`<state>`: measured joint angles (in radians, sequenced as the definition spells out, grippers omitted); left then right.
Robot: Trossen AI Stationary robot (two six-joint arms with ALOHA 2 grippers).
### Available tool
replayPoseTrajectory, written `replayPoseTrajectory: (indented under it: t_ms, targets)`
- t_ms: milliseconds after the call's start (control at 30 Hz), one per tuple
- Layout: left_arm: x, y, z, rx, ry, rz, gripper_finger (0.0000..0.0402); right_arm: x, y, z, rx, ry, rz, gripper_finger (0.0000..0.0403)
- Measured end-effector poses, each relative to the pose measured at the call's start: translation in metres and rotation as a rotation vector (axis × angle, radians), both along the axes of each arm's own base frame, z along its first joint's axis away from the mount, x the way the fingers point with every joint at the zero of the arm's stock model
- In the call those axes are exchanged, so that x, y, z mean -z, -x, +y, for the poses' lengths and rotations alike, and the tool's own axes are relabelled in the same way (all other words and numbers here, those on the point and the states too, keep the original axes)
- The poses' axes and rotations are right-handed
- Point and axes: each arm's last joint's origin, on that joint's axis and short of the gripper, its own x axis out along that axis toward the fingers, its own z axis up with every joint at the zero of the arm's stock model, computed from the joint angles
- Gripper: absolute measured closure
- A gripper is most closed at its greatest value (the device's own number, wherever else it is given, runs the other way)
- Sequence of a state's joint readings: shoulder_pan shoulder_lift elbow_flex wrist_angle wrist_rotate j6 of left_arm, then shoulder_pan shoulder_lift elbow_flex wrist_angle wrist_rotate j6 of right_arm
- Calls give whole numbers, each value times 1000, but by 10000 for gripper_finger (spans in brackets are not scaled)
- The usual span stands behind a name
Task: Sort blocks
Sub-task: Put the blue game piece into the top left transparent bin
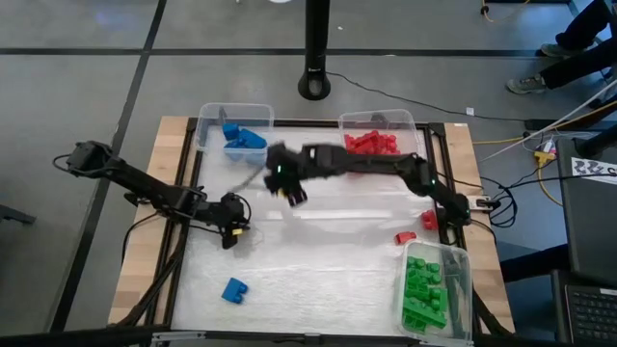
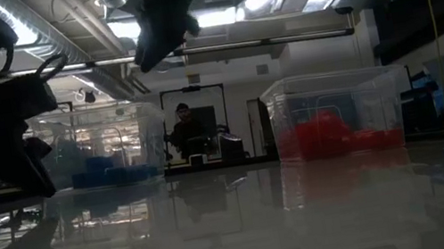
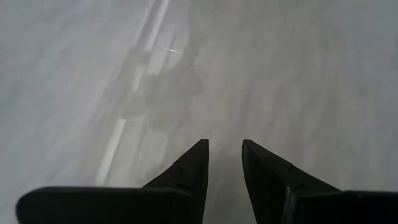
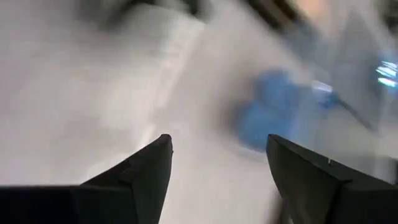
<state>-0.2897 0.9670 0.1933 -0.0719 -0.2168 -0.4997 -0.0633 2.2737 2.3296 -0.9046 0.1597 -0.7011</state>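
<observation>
**Blocks left on the table, both claws empty**

Blocks still loose numbered three that I could see: a blue block (image 1: 234,290) near the front edge on my left side, and two red blocks (image 1: 405,237) just in front of my right arm's base, one beside the other (image 1: 428,219).

My right claw (image 1: 289,193) hung over the middle of the table, reaching far across toward the left, just in front of the blue bin (image 1: 206,125). Its fingers (image 4: 146,171) stood well apart with nothing between them. My left claw (image 1: 231,229) sat low over the table's left part, fingers (image 3: 189,171) only a narrow gap apart, and nothing between them either.

The relation that counted, as I judged it: the blue block lay straight toward the front edge from my left claw, near it, while my right claw was farther off. So the left arm looked the better one for it. The block's long axis ran roughly across the table, slightly turned; I could not read it finer than that. The red blocks lay well apart from both claws, nearer my right arm's base.

The blue bin at the back left held several blue blocks (image 1: 243,138). The red bin (image 1: 416,123) at the back right held a heap of red ones (image 1: 371,144). The green bin (image 1: 461,265) at the front right held green ones (image 1: 424,289).
</observation>
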Motion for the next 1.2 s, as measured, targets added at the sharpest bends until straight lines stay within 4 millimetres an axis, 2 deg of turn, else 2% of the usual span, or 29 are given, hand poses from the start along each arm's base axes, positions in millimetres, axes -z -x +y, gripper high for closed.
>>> replayPoseTrajectory:
  t_ms: [133,300,400,500,633,800,933,1033,1200]
  targets:
    - [-4,1,-1,19,40,-20,315,14,-3,48,-115,-63,62,144]
    - [-6,8,-7,39,70,-3,315,45,-12,105,-247,-91,99,144]
    - [-4,15,-13,82,66,39,315,59,-19,134,-318,-110,74,144]
    - [-1,19,-16,35,118,85,315,79,-24,158,-356,-111,65,144]
    - [1,21,-16,1,134,98,315,92,-27,185,-375,-137,24,144]
    - [-5,15,-19,80,147,44,316,108,-21,216,-374,-159,54,144]
    - [-30,9,-34,169,155,32,334,106,-9,244,-359,-137,44,144]
    - [-50,13,-46,210,153,111,354,106,-2,261,-357,-116,37,144]
    - [-70,22,-75,241,215,200,391,115,2,278,-299,-112,19,144]
